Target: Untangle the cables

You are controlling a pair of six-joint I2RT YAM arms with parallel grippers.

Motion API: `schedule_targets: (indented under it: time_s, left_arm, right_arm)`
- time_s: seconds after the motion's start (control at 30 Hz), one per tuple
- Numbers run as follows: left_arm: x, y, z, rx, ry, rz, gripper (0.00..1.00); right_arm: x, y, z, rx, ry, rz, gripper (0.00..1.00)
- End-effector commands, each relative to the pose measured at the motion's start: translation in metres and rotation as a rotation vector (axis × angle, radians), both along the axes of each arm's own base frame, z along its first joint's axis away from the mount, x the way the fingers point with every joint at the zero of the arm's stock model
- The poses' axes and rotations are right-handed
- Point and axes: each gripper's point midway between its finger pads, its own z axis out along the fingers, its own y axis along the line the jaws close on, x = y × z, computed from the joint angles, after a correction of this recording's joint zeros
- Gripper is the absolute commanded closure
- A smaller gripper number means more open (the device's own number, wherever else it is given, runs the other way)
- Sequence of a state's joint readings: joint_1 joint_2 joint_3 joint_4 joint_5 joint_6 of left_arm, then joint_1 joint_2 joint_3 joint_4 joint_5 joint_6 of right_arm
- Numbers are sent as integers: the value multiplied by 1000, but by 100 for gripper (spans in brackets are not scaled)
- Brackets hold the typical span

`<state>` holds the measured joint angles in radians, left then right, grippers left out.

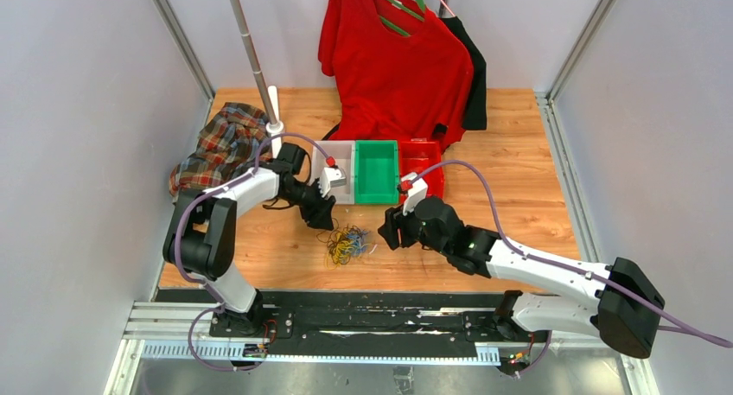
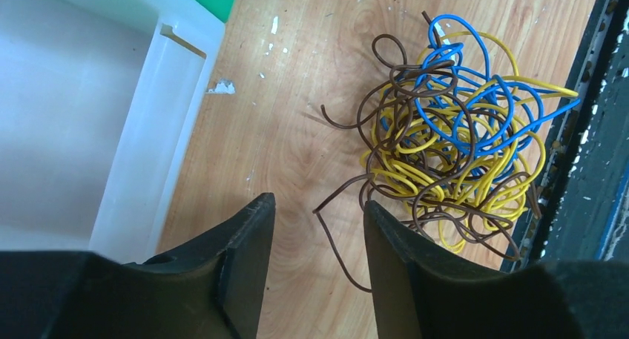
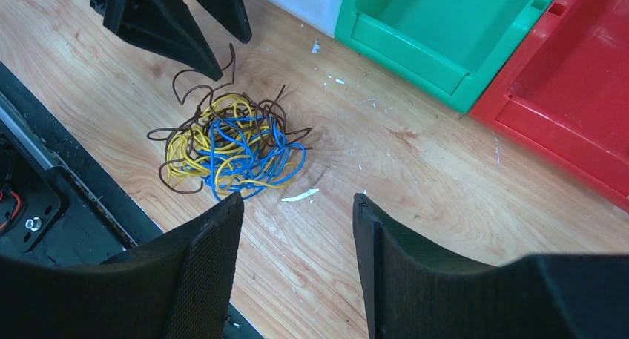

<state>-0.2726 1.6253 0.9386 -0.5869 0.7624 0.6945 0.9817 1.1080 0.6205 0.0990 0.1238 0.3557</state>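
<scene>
1. One wooden surface (image 1: 519,170) carries everything. Two arms are on it: the left pincer (image 1: 321,215) and the right pincer (image 1: 389,229) face each other across a gap.
2. One red shirt (image 1: 393,66) hangs on a hanger, well beyond both pincers. One plaid cloth (image 1: 220,144) is heaped behind the left pincer, off to the outer side of its arm.
3. Three bins stand in a row, touching: the white bin (image 1: 346,151) is just beside the left pincer, then the green bin (image 1: 377,170), then the red bin (image 1: 425,162), which is just beyond the right pincer.
4. The cables (image 1: 346,244) form one tangle that lies on the surface between the two pincers, just ahead of the left tips. There are three colours (brown, yellow, blue) in thin strands that curl in small loops. I cannot tell how many strands there are.
5. Left pincer (image 2: 317,205): spread, pinching nothing. Its own view shows the cables (image 2: 452,131) close up, with one loose brown end lying in line with the gap between the fingers.
6. Right pincer (image 3: 297,199): spread and empty, near the cables (image 3: 230,146).
7. The right wrist view shows the left pincer (image 3: 226,57) from outside, with a brown curl rising beside one finger. I cannot tell whether they touch.
8. The top view blurs the strands into a single clump.
9. White flecks (image 3: 300,196) are scattered on the surface near the tangle.
</scene>
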Motion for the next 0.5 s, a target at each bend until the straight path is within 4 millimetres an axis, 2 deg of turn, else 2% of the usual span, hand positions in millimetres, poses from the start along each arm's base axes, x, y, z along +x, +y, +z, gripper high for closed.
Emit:
schedule_targets:
  time_s: [0.0,0.1,0.2,0.37,0.47]
  left_arm:
    - [3,-9,8,-38,-1,-38,53]
    - [7,-11,10,-45,-8,-32,65]
    - [8,-13,13,-59,-10,-31,71]
    - [4,-15,12,-67,6,-30,71]
    - [1,-13,10,-64,0,-39,67]
  right_arm:
    - [-6,10,8,19,-1,32,45]
    - [-6,10,9,18,0,31,47]
    - [-6,10,8,19,4,30,48]
    - [-6,11,9,20,7,27,49]
    - [-5,12,11,22,3,27,49]
